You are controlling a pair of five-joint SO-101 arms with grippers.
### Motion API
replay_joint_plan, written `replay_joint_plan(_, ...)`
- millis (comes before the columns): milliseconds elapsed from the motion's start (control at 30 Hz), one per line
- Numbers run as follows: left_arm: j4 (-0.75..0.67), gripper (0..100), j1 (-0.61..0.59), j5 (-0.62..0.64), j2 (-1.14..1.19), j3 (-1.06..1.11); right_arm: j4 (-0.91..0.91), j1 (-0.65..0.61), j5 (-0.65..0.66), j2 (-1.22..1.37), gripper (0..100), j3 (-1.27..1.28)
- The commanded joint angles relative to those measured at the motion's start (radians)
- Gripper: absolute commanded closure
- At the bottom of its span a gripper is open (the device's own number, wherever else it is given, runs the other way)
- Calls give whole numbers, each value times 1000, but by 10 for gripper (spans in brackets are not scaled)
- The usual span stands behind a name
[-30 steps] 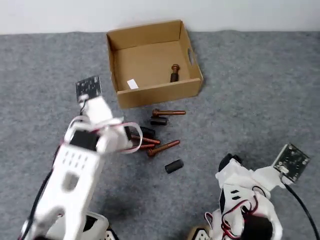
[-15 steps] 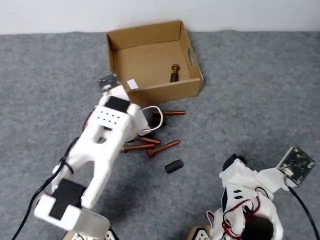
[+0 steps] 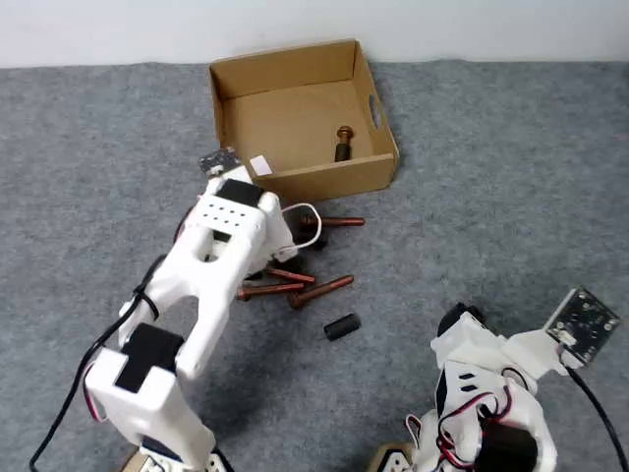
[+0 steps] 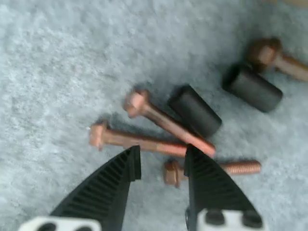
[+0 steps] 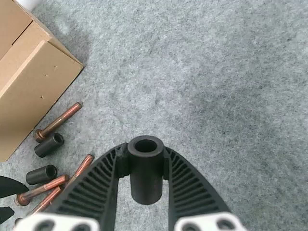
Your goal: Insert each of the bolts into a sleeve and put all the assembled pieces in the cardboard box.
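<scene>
Nearest, the right pincer [image 5: 146, 155] is closed around a black sleeve [image 5: 146, 185] above the grey tabletop [image 5: 231, 72]. Farther out, the left pincer [image 4: 161, 156] hangs part open, holding nothing, over loose copper bolts [image 4: 166, 126], with two spare sleeves [image 4: 195, 109] beside them. Beyond stands the cardboard box [image 3: 305, 182], one assembled piece [image 3: 343, 144] inside

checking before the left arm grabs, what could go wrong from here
The open left claw sits over three crowded copper-coloured metal bolts; closing may pinch two at once or knock the loose black cylindrical sleeve beside them. The right claw holds a second black cylindrical sleeve just at its tips, so it could slip or tilt when a bolt is pushed in.
</scene>
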Motion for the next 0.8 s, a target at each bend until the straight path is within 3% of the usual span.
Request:
replay_joint_plan(0, 5, 846, -23, 3, 29, -53, -1, 8, 14, -4, 991, -5)
replay_joint_plan(767, 12, 855, -29, 8, 368, -255, -1, 8, 12, -4, 991, -5)
